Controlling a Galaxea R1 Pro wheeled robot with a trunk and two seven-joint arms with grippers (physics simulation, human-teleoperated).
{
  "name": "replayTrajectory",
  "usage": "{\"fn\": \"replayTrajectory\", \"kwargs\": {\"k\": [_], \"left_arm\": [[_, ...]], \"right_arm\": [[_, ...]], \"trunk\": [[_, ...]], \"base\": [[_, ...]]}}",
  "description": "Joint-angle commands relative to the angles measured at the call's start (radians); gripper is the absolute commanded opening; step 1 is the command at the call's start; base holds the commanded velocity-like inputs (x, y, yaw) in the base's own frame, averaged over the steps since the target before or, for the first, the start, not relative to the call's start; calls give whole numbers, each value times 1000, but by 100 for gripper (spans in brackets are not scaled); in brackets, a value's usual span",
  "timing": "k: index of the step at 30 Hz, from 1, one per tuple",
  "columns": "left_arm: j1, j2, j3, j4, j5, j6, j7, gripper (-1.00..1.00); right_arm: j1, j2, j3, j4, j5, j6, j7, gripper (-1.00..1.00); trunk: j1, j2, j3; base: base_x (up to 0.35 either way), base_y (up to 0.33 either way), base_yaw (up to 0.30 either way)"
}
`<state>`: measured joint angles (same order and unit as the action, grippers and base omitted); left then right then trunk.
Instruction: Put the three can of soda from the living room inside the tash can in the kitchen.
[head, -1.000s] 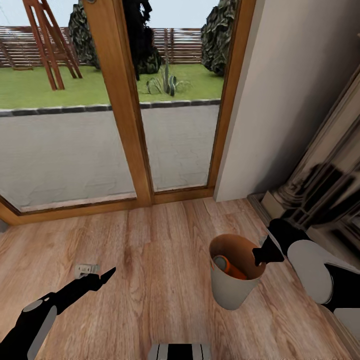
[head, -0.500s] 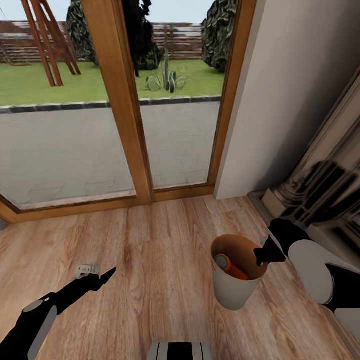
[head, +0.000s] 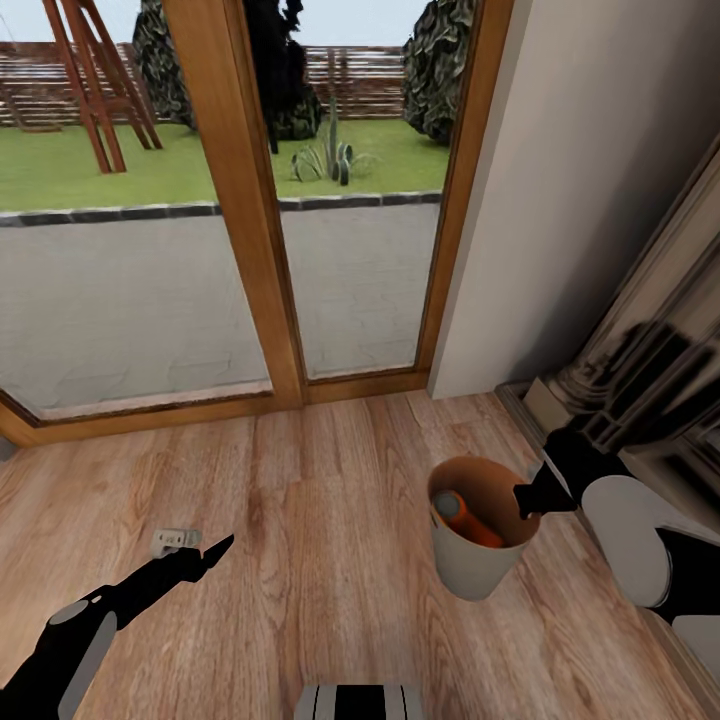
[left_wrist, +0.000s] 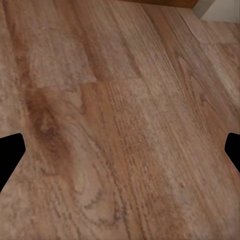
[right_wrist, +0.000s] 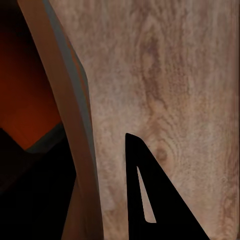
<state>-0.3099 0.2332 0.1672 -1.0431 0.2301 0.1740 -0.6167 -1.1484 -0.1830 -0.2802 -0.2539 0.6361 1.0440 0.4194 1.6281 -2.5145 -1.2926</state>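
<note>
Both arms low and forward.
Left gripper (head: 215, 549) hangs free, fingers spread wide apart. Right gripper (head: 532, 497) clamps the bin (head: 470, 570) rim, one finger inside, one outside.

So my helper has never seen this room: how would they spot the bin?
Find the wooden-framed glass doors; the tash can is over the wood floor beside the stone fireplace. It is a pale tapered bucket, tan inside, holding an orange can of soda, its rim gripped by the right hand.

I see a wood floor (head: 320, 500) running up to framed glass doors (head: 240, 200), a small pale object (head: 172, 541) lying on it at left, lawn (head: 150, 170) and fence (head: 350, 85) outside.
</note>
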Motion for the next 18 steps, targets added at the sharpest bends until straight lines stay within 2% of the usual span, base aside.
{"fn": "replayTrajectory", "kwargs": {"k": [1,4,11,18], "left_arm": [[0,0,0,0,0,-2,0,100],[0,0,0,0,-2,-13,-1,100],[0,0,0,1,-4,-19,-1,100],[0,-3,0,1,-4,-21,-2,100]], "right_arm": [[-1,-1,-4,-1,-18,3,0,-100],[-2,-2,-4,-2,-18,3,-1,-100],[-3,-2,-4,-2,-18,3,-1,-100],[-4,-1,-4,-1,-18,3,-1,-100]], "trunk": [[0,0,0],[0,0,0],[3,-2,-27],[4,-2,-39]], "base": [[0,0,0],[0,0,0],[0,0,0],[0,0,0]]}}
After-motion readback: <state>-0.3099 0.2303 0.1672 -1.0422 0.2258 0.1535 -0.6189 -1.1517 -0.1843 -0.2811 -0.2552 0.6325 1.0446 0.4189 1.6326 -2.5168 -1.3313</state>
